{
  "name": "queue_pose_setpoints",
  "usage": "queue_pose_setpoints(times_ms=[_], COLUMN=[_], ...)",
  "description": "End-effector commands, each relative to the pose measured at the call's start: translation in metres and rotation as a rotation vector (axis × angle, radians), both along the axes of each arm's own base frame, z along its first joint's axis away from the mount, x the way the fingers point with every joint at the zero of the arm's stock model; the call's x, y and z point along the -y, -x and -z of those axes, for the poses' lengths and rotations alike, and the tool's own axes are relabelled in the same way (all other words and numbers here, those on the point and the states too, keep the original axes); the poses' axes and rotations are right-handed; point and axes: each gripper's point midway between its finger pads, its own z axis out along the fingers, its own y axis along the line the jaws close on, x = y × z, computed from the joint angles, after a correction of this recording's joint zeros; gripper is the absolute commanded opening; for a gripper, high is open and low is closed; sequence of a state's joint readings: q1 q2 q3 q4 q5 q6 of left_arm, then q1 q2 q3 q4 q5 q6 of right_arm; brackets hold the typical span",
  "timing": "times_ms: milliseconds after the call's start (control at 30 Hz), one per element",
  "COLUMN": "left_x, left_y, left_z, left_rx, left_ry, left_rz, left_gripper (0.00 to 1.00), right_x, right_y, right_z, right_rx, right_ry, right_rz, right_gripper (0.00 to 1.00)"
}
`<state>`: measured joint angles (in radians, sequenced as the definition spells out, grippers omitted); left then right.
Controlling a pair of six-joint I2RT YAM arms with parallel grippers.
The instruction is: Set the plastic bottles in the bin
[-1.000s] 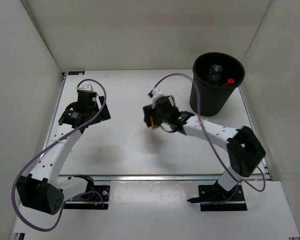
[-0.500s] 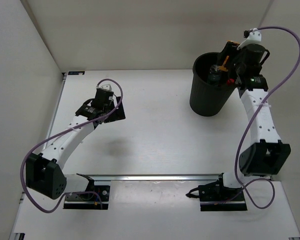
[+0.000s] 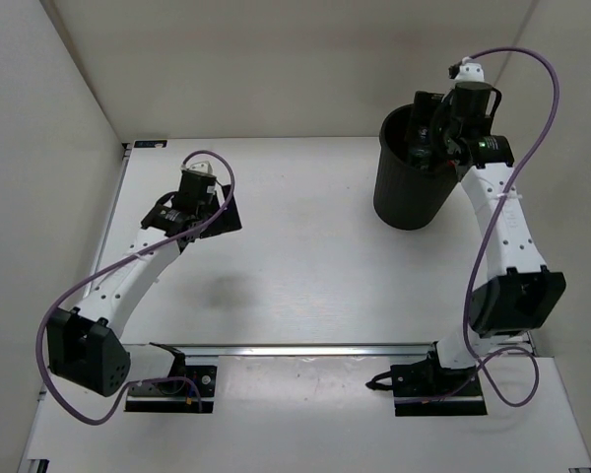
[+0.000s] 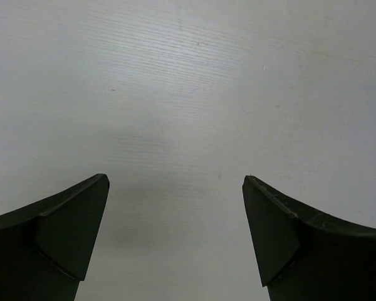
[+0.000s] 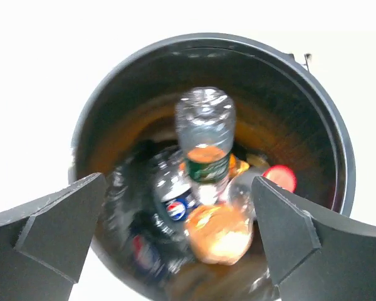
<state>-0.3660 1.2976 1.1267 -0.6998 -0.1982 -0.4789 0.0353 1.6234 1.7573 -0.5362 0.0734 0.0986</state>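
Left gripper (image 4: 174,185): jaws wide apart, empty, over the matte white tabletop (image 4: 188,75), mid-left of the top view. I see no bottles on it. Bin (image 3: 411,197), upper right: round, smooth black plastic, tapered. Inside it: green-label bottle (image 5: 207,166) with a clear ribbed shell, dark-label bottle (image 5: 174,207), squat orange bottle (image 5: 219,235) (blurred), and a red cap (image 5: 280,179). Right gripper (image 5: 178,182) is above the rim, jaws wide, holding nothing. All four look binned, so the task is likely done.

From above, my right pincer (image 3: 426,153) covers most of the mouth of the bin (image 3: 404,202), hiding some of what lies inside. At that wrist the orange bottle (image 5: 219,235) and the dark-label bottle (image 5: 172,204) are smeared. Both it and my left pincer (image 4: 175,182) run off their views' bottom edge.
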Motion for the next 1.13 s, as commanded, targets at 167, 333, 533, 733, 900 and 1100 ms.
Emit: queue_pose_setpoints(times_ms=[167, 333, 533, 733, 900, 1100], left_x=[-0.028, -0.048, -0.066, -0.079, -0.087, -0.095], left_y=[0.007, 0.022, 0.041, 0.045, 0.046, 0.051], left_z=[-0.04, -0.044, -0.037, -0.04, -0.04, -0.041], left_rx=[0.103, 0.109, 0.088, 0.084, 0.09, 0.114], left_ry=[-0.019, -0.036, -0.081, -0.098, -0.122, -0.134], left_rz=[-0.047, -0.091, -0.146, -0.205, -0.24, -0.278], left_gripper=[0.98, 0.98, 0.98, 0.99, 0.99, 0.99], right_x=[-0.063, -0.112, -0.139, -0.144, -0.149, -0.147], right_y=[0.133, 0.19, 0.237, 0.25, 0.253, 0.254], right_z=[-0.028, 0.048, 0.125, 0.151, 0.156, 0.155], right_rx=[0.11, -0.046, -0.234, -0.298, -0.298, -0.278], right_ry=[0.092, -0.092, -0.179, -0.134, -0.181, -0.158], right_rz=[-0.062, -0.289, -0.383, -0.436, -0.487, -0.492], right_gripper=[1.0, 0.99, 0.99, 0.99, 1.0, 0.99])
